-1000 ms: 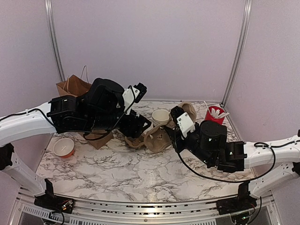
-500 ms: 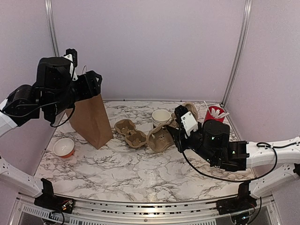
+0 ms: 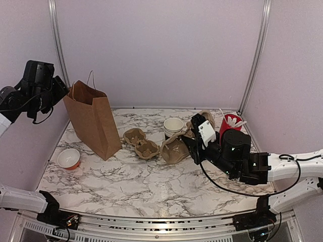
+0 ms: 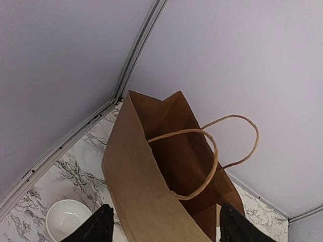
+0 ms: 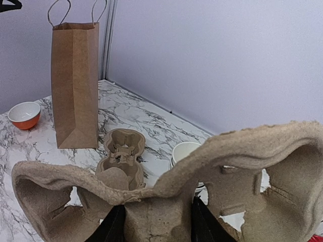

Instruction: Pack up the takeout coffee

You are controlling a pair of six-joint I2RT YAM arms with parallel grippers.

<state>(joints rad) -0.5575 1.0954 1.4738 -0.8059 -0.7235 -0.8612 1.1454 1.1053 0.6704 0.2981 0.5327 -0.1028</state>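
A stack of paper cups [image 3: 173,125], white inside and dark outside, stands open-topped at the back centre; it also shows in the right wrist view [image 5: 187,150]. No lid shows on it. My right gripper [image 3: 188,142] is shut on the middle wall of a brown pulp cup carrier [image 3: 174,149], held tilted just in front of the cups; its gripper [image 5: 157,225] clamps the carrier [image 5: 242,151]. My left gripper [image 4: 166,233] is open and empty, just left of the open mouth of the upright brown paper bag [image 4: 146,201]; it sits far left [image 3: 59,88] by the bag [image 3: 94,123].
A second, smaller pulp carrier [image 3: 141,143] lies between the bag and the held carrier. A red cup of white stirrers [image 3: 231,122] stands at the back right. An orange bowl [image 3: 68,158] sits at the left edge. Walls close the back and sides.
My left arm has swung from over the table centre up to the far left. The bag already stood upright and has not moved. My right gripper and its carrier shifted slightly right.
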